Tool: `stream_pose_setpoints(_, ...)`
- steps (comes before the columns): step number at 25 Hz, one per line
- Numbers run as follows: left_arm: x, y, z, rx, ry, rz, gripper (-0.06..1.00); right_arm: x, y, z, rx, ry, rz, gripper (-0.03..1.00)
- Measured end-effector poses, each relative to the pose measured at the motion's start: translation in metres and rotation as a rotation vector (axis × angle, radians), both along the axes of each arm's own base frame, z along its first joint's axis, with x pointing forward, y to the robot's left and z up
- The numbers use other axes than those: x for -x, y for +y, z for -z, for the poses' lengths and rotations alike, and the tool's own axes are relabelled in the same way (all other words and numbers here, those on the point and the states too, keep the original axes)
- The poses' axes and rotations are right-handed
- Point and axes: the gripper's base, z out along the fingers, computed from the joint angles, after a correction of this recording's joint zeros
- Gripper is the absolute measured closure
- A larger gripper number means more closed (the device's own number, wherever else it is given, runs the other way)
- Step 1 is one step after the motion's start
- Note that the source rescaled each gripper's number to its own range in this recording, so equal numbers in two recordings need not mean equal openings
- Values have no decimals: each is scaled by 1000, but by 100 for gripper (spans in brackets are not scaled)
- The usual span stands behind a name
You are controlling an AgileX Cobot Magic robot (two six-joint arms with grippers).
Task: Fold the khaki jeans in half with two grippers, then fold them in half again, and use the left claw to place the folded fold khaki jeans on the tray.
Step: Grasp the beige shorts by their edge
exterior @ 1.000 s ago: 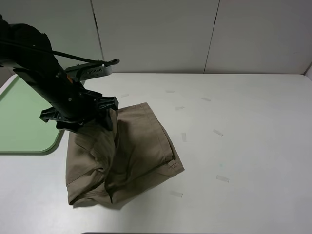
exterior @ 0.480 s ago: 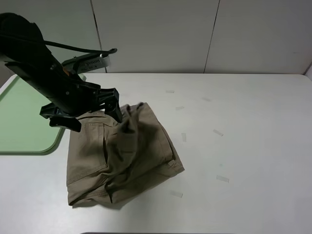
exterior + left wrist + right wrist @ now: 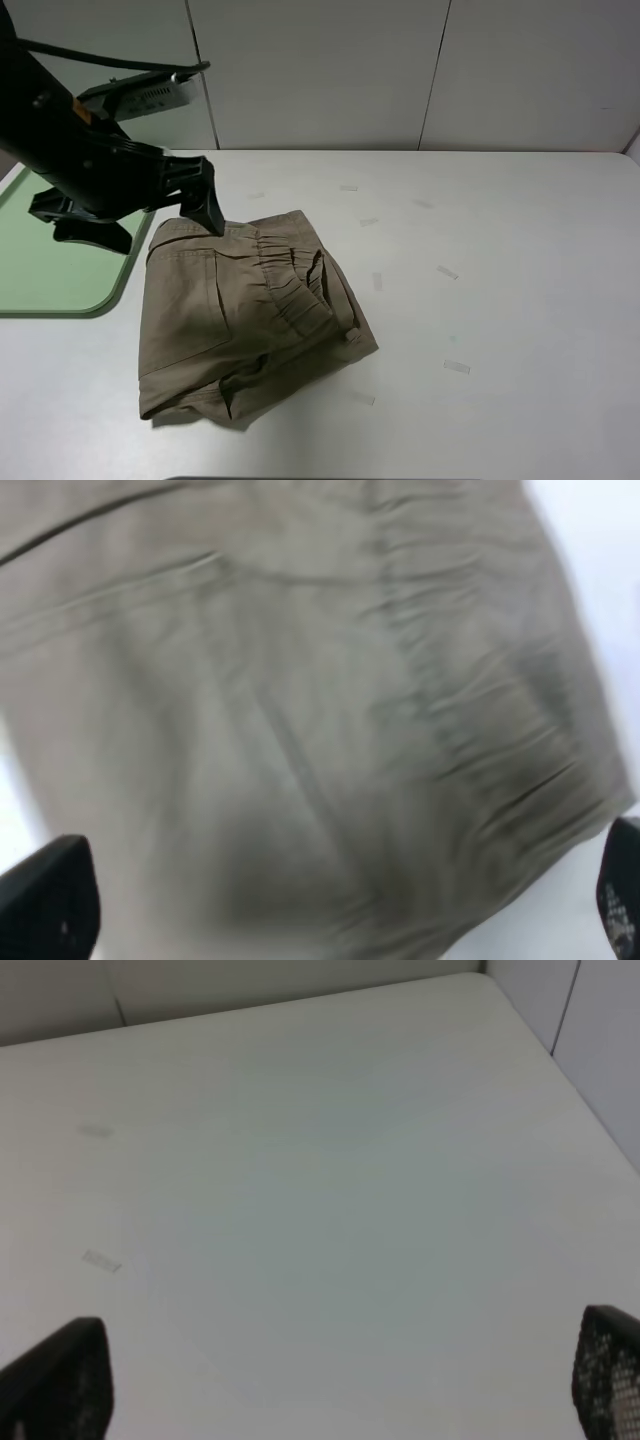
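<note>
I have the khaki jeans [image 3: 250, 320] lying as a layered bundle on the white surface [image 3: 500, 260], just beside the near right corner of the tray [image 3: 50, 270] and, as far as I can tell, not on it. The left claw [image 3: 160, 225] hangs over the bundle's far left corner, above the gap between tray and cloth. Its fingers [image 3: 207, 208] are spread wide and hold nothing. In the left wrist view only the two dark tips show at the frame's corners, with blurred khaki cloth filling most of the space between them. The right gripper [image 3: 335, 1400] is out of the high view. Its own camera shows released fingers [image 3: 60, 1380] over bare surface and a couple of tape strips [image 3: 100, 1260], so I judge it well away from the garment. The bundle is nearly as wide as it is deep. The gathered waistband [image 3: 290, 285] runs as a ridge slanting from the far side toward the near right, and loose layers gape along the near edge. What matters for my next move is that the cloth lies below the left claw and toward the near right, while the tray lies to the left. I judge both folds roughly made, though untidy. The carry calls for a deep bite through every layer at that far left corner, or the lower plies may trail off.
</note>
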Motion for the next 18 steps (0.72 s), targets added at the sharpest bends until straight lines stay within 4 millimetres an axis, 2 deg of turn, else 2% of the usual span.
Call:
stream_pose_setpoints(7, 10, 15, 16, -117, 64, -82, -6, 0, 0, 0, 0, 0, 0, -3)
stream_pose_setpoints(11, 15, 20, 45, -92, 40, -185, -6, 0, 0, 0, 0, 0, 0, -3)
stream_pose_setpoints(18, 3, 13, 84, -95, 77, -214, -6, 0, 0, 0, 0, 0, 0, -3)
